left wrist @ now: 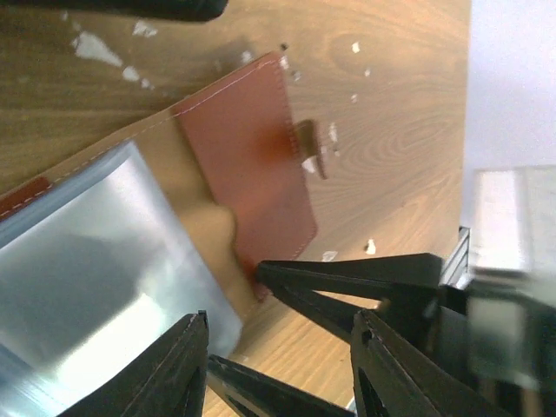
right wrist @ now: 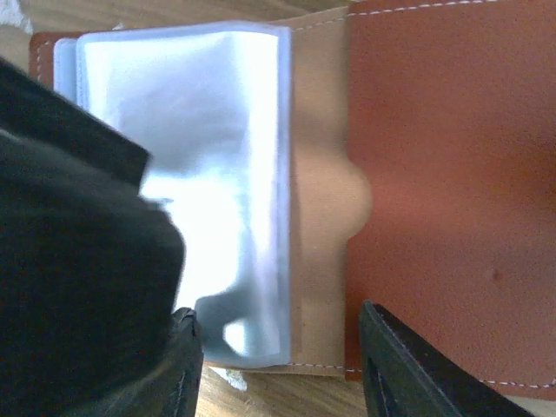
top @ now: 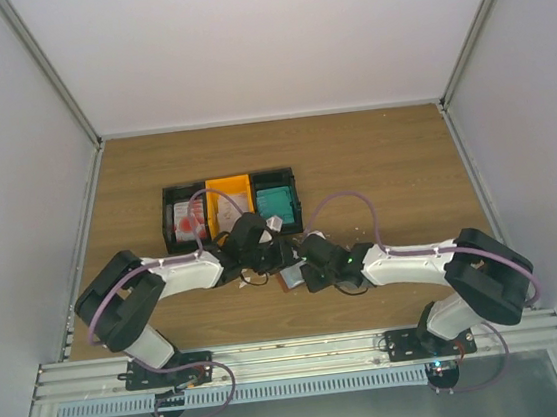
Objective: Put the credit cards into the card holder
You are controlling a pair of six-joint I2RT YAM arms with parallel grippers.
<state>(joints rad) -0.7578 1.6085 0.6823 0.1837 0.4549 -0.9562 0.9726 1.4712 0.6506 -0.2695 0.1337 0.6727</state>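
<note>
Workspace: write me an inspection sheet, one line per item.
Surface: wooden table, chipped in places.
Job's things: card holder lies open, clear sleeves showing no card; credit cards sit sorted in three bins.
Wear: small white chipped spots in the wood near the holder.
End effectors: left end effector open above the holder; right end effector open at the holder's edge.
Cables: purple cables loop above both arms; the left one arcs over the bins.
Surroundings: white walls, metal rail at the near edge.
</note>
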